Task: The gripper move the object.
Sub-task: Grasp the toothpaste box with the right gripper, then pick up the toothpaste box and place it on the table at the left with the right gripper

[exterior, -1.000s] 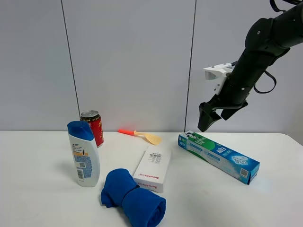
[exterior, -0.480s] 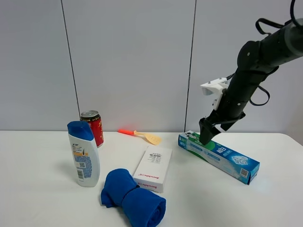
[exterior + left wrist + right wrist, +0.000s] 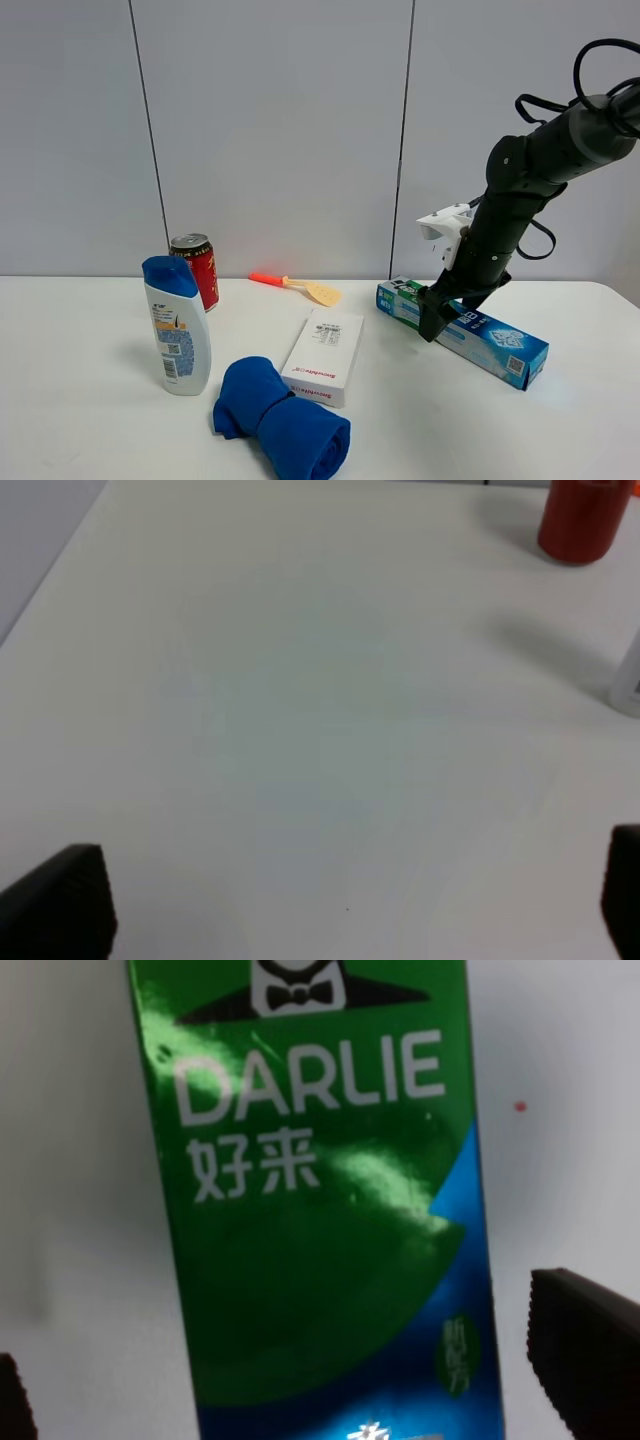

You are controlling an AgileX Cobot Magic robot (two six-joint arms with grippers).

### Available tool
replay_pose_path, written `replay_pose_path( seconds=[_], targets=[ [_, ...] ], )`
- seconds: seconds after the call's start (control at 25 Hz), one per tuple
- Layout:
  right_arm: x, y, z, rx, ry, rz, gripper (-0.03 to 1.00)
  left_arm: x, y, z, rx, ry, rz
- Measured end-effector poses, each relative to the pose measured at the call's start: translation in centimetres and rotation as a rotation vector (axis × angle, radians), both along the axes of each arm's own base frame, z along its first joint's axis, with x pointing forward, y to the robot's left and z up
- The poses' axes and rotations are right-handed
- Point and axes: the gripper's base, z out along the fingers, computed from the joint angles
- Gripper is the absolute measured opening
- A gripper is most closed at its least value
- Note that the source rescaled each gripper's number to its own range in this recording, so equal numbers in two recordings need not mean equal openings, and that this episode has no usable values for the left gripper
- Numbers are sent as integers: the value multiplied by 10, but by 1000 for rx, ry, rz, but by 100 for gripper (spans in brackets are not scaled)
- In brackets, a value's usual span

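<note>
The long blue-and-green toothpaste carton lies flat on the white table at the right, slanting from back left to front right. My right gripper, a black claw, is down at the carton's green left end. In the right wrist view the carton fills the gap between the two black fingertips, which stand apart on either side of it. That gripper is open around the carton. My left gripper is open over bare table and out of the exterior view.
A white shampoo bottle with a blue cap and a red can stand at the left; the can also shows in the left wrist view. A white flat box, a rolled blue towel and an orange-handled spatula lie mid-table.
My right arm has come down from above the carton until its claw straddles the carton's green end. The carton and the other items have not moved.
</note>
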Motion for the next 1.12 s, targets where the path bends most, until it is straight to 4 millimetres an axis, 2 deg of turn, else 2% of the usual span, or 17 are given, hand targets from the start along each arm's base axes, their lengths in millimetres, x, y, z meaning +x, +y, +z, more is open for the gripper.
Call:
replay_pose_path(
  seconds=[0.36, 0.4, 0.44, 0.52, 0.64, 0.68, 0.72, 1.12],
  targets=[
    [3, 0, -17, -4, 0, -5, 100, 0, 0, 0, 0, 0, 0],
    [4, 0, -18, -4, 1, -7, 99, 0, 0, 0, 0, 0, 0],
    [4, 0, -18, -3, -3, -8, 94, 0, 0, 0, 0, 0, 0],
    [4, 0, -18, -2, -4, -9, 77, 0, 0, 0, 0, 0, 0],
    [4, 0, -18, -3, -6, -10, 32, 0, 0, 0, 0, 0, 0],
    [5, 0, -18, -3, -10, -11, 13, 0, 0, 0, 0, 0, 0],
    [5, 0, -18, -2, -10, -11, 0, 0, 0, 0, 0, 0, 0],
    [4, 0, -13, 8, -14, -35, 1, 0, 0, 0, 0, 0, 0]
  ],
)
